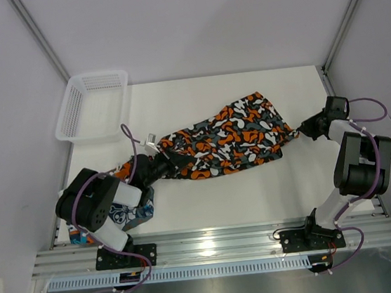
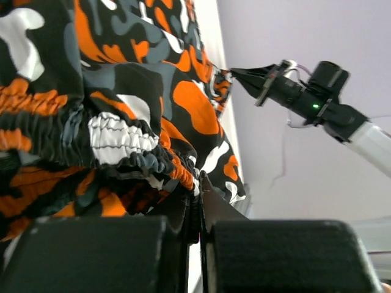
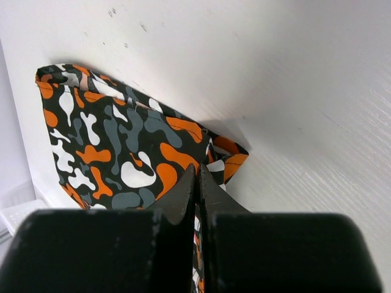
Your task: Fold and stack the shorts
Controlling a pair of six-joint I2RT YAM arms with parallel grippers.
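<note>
Far left, under the left arm, barely a sliver of patchwork shorts. Clamped tight in the left tool, the gathered waistband of camouflage shorts, stretched over the worktop. Pinched shut on their far corner, the right tool.

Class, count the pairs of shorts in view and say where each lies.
2. The orange, black, white and grey camouflage cloth shorts stretch across the middle; the teal-blue patchwork cloth shorts peek out beneath the left arm, mostly hidden.

The orange-black-white-grey camouflage shorts are stretched out across the table, and the teal patchwork pair lies bunched at its near-left corner.
</note>
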